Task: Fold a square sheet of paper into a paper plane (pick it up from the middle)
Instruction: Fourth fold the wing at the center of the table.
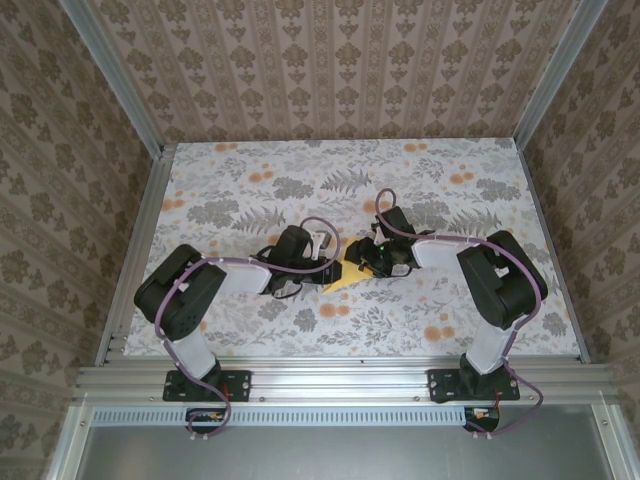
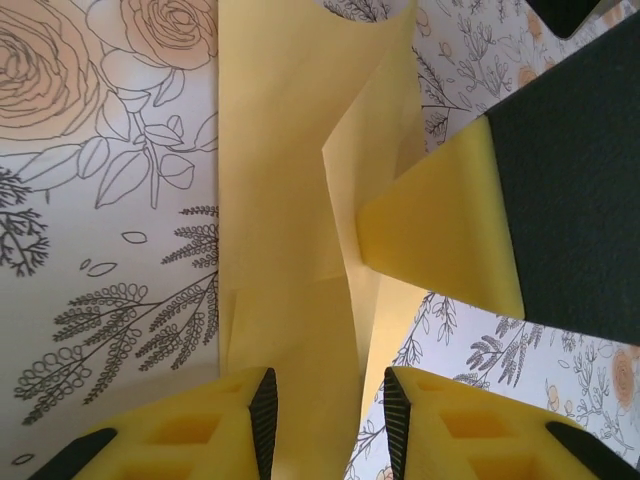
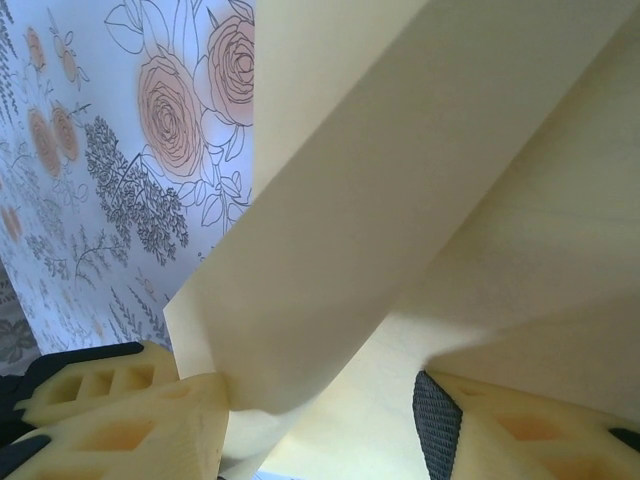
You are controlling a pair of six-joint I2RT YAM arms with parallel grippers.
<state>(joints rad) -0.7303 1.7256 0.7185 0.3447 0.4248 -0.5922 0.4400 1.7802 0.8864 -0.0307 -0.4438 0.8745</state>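
Observation:
The pale-yellow sheet of paper (image 1: 343, 277), partly folded, lies mid-table between both grippers. In the left wrist view the paper (image 2: 285, 150) runs as a long strip with overlapping flaps, passing between the spread fingers of my left gripper (image 2: 325, 425), which is open. One finger of the right gripper (image 2: 440, 235) rests on a raised flap at the right. In the right wrist view a big flap of the paper (image 3: 450, 200) curls up over my open right gripper (image 3: 320, 425), its edge against the left finger (image 3: 150, 420). From above, the left gripper (image 1: 322, 250) and right gripper (image 1: 362, 258) nearly touch.
The table (image 1: 250, 330) has a floral cloth with grey leaves and small orange flowers (image 1: 437, 332). Patterned walls and aluminium rails (image 1: 135, 230) enclose it on three sides. Both arms reach inward from the near edge.

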